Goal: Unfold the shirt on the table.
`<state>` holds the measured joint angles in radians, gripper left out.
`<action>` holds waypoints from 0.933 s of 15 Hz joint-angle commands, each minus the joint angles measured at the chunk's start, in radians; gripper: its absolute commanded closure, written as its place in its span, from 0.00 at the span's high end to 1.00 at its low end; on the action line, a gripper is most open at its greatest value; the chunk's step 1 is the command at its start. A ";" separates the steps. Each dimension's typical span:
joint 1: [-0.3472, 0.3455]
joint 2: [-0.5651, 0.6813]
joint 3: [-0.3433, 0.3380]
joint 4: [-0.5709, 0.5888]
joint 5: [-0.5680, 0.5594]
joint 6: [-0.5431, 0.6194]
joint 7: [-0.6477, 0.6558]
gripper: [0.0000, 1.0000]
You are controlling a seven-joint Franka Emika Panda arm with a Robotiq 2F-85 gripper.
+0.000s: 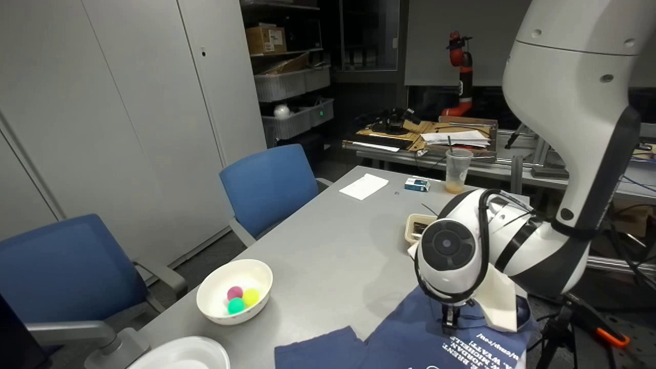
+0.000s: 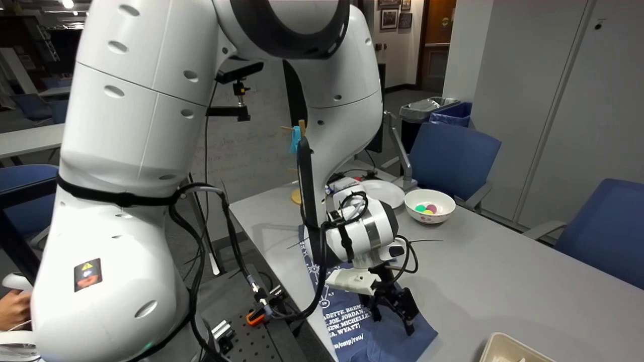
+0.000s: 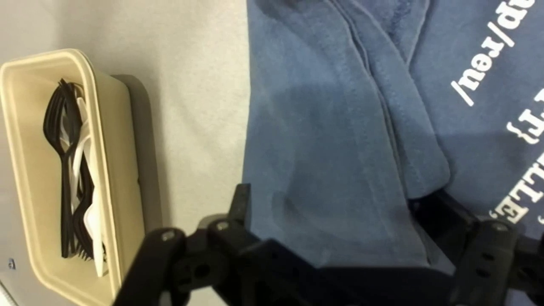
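Observation:
The navy shirt with white lettering lies partly folded on the light grey table; it shows in both exterior views and in the wrist view. Bare table shows too. My gripper is open, low over the shirt's end. In the wrist view a folded layer lies between its fingers. The left finger is beside the shirt's outer edge; the right finger's tip meets a flap near the lettering. I cannot tell whether the fingers press on the cloth.
A beige box of plastic cutlery stands beside the shirt. A white bowl with coloured balls and a white plate stand farther along the table. A cup, a small box and a napkin are at one end.

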<state>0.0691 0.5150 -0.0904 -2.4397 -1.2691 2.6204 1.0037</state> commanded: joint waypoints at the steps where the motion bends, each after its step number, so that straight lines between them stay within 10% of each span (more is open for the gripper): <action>1: 0.016 -0.002 -0.031 0.007 -0.071 -0.018 0.041 1.00; 14: -0.019 -0.063 0.001 -0.016 -0.268 -0.437 0.020 1.00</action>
<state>0.0667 0.4802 -0.1126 -2.4355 -1.4664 2.2751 1.0099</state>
